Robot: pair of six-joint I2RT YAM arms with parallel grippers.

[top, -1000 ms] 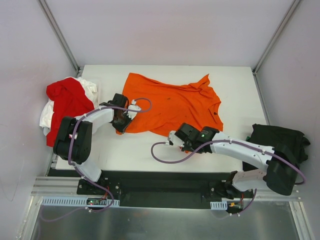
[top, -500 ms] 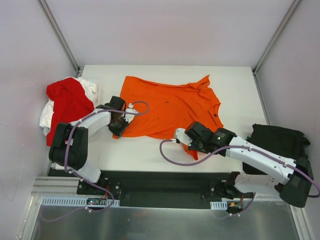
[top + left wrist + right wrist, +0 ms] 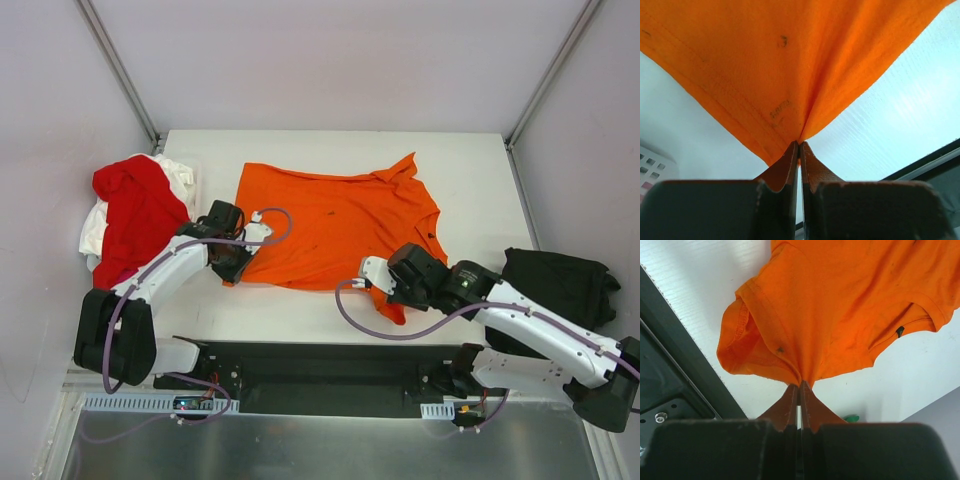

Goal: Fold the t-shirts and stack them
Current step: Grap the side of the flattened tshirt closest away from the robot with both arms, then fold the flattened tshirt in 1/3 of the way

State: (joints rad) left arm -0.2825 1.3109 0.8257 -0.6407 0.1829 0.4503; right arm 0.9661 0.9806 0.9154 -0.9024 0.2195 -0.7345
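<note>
We have the left gripper (image 3: pixel 798 148) and the right gripper (image 3: pixel 800 387) pinched shut on near edges of the orange t-shirt (image 3: pixel 335 225), which lies spread on the table (image 3: pixel 300 305). Such thin bites could slip if we pull unevenly, bunching the cloth. We see a white basket at the left; the red shirt (image 3: pixel 135 215), white shirt (image 3: pixel 92 230) and black shirt (image 3: pixel 560 280) lie heaped at the sides.

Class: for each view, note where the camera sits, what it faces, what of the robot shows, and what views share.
Top external: above, behind the robot, looking down on table, left arm, right arm, orange t-shirt.
Left wrist: on the left arm, facing along left gripper, shut on the shirt's edge.
Right wrist: on the right arm, facing along right gripper, shut beside a sleeve.
Shared: all show the orange t-shirt.
</note>
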